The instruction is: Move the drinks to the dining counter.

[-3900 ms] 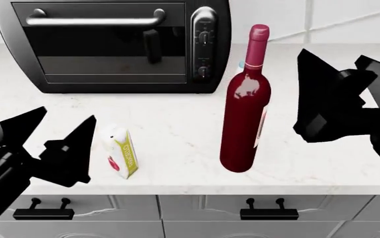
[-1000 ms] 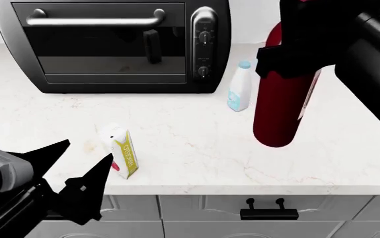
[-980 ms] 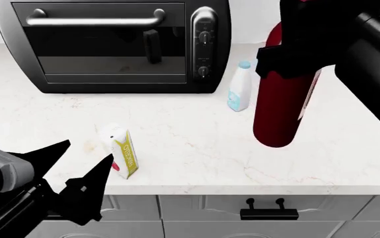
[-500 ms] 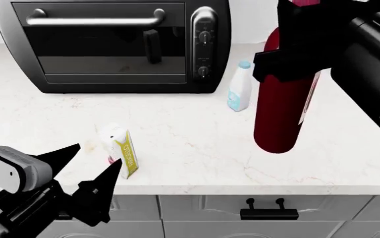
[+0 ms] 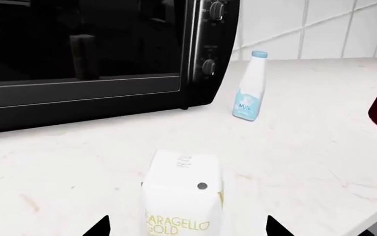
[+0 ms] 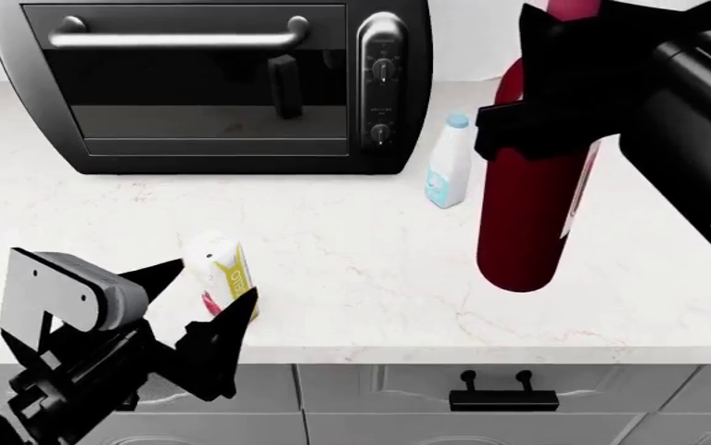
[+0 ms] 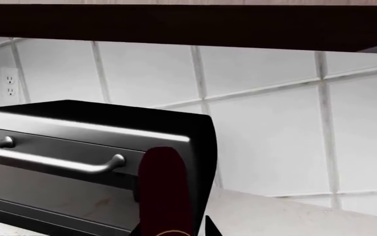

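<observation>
- Left wrist view: the small white carton (image 5: pixel 183 196) stood upright on the marbled surface (image 5: pixel 319 147) just ahead of the left claw (image 5: pixel 187 227), whose two dark finger tips sat apart on either side of it, not yet touching. Its face read "CARAGELLO GOLD", the first letter half hidden. Farther toward the back edge, beside the black toaster oven (image 5: pixel 96 54), stood the small pale plastic bottle (image 5: pixel 250 86), its light-blue label marked "Milk". A sliver of dark red showed at the picture's margin.
- Head view: the left claw (image 6: pixel 200 306) reached in over the front edge of the surface (image 6: pixel 83 232), fingers spread around the carton (image 6: pixel 222 275); the print there was too small to read. The right claw (image 6: pixel 553 93) was clamped on the upper body of the tall wine bottle (image 6: pixel 526 222), which hung clear of the surface near the milk bottle (image 6: pixel 450 162). Its white label was edge-on and unreadable.
- Right wrist view: the bottle's neck (image 7: pixel 162 191) rose close before the camera, with the oven (image 7: pixel 76 162) and the tiled wall (image 7: pixel 274 123) behind. No writing was legible.
- Judged step: wine picked up, carton about to be grasped. The next move likely called for closing the left fingers squarely on the carton's sides, lifting, then carrying both to the dining counter, which no view showed.
</observation>
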Robot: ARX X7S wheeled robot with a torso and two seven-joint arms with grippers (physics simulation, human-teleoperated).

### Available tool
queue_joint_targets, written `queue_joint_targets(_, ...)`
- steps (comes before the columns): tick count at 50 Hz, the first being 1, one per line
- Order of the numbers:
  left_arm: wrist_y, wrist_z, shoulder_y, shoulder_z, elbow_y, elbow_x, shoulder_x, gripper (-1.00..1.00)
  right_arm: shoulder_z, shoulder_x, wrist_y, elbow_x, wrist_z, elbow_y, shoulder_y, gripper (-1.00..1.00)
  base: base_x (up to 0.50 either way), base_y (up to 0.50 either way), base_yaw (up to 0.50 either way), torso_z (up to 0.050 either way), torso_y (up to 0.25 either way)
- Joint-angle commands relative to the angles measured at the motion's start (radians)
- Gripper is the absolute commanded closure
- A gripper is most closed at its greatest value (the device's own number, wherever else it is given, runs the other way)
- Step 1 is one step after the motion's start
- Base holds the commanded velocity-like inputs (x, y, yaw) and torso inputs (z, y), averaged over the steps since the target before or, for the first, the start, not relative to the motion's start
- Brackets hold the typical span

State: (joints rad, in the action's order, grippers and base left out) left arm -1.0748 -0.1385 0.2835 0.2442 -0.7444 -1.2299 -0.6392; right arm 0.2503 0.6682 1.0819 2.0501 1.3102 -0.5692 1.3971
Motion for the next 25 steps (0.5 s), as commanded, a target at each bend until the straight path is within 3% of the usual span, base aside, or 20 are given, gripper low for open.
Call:
queue_joint_targets(1, 0.013, 0.019, 0.045, -0.058, 0.053, 0.051, 0.022, -1.0, 0.006, -0.003, 0.004, -0.018, -0.016, 0.008, 0.008, 1.0, 0.0, 0.0, 0.0, 0.0, 0.0)
queue_joint_targets(15, 0.002, 0.046, 0.101, -0.165, 0.087, 0.101, 0.04, -1.0, 0.003, 0.011, -0.011, -0.013, -0.016, -0.01, -0.007, 1.0, 0.0, 0.0, 0.0, 0.0, 0.0)
queue_joint_targets(24, 0.018, 0.048, 0.093, -0.169, 0.098, 0.121, 0.04, -1.0, -0.001, 0.024, -0.006, -0.029, -0.031, -0.026, -0.025, 1.0, 0.0, 0.0, 0.0, 0.0, 0.001)
queue_joint_targets(25, 0.014, 0.03, 0.093, -0.159, 0.1, 0.12, 0.039, 1.0, -0.004, 0.024, -0.01, -0.031, -0.033, -0.025, -0.029, 1.0, 0.0, 0.0, 0.0, 0.0, 0.0)
